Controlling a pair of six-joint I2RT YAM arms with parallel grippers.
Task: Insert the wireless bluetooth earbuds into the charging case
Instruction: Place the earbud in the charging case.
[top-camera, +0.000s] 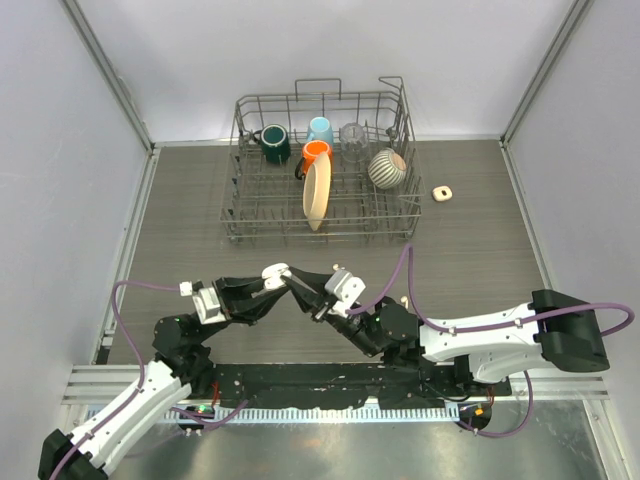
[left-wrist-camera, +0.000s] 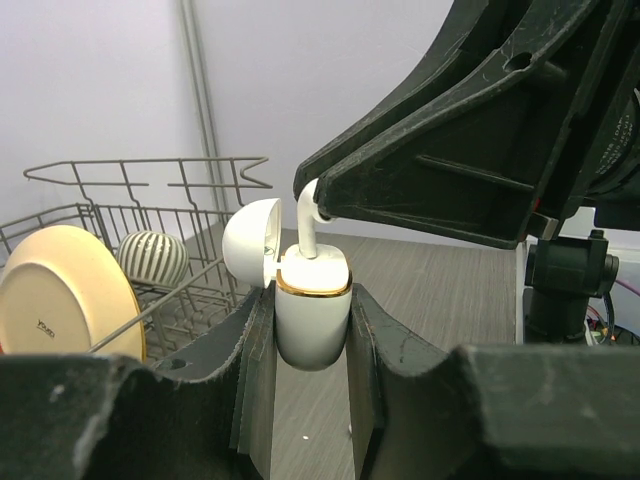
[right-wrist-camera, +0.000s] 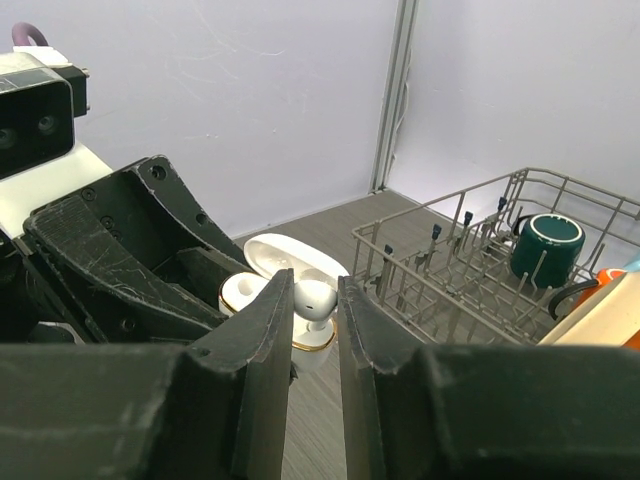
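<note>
Writing/labels: the cream plate (left-wrist-camera: 62, 300) is carrying a small dark printed mark on its back. It is too small to read. No other lettering is showing on any item.

Left gripper (left-wrist-camera: 312, 335): its matte black, scuffed fingers (left-wrist-camera: 255, 350) are clamping the charging case (left-wrist-camera: 312, 320) from both sides and holding it upright above the table (top-camera: 480, 260). The case is glossy white, rounded, with a thin gold band circling its open rim. Its domed lid (left-wrist-camera: 250, 245) is hanging open, tipped back toward the dish rack (top-camera: 260, 215).

Right gripper (right-wrist-camera: 315, 320): it is pinching one earbud (right-wrist-camera: 313, 298) between its closed black fingers. In the left wrist view the earbud's smooth white stem is pointing straight down, and its lower end is meeting the top of the case. How deep it is sitting cannot be told.

In the top view the two grippers are meeting tip to tip over the near centre of the table, just in front of the rack.

Surroundings: the table is showing a grey-brown wood grain. The rack is bare grey wire and is holding the plate on edge, a dark green mug (top-camera: 275, 143), a light blue mug (top-camera: 320, 128), an orange mug (top-camera: 315, 152), a clear glass (top-camera: 352, 135) and a round striped cup (top-camera: 387, 168). A small beige case (top-camera: 443, 192) is lying on the table, right of the rack.
</note>
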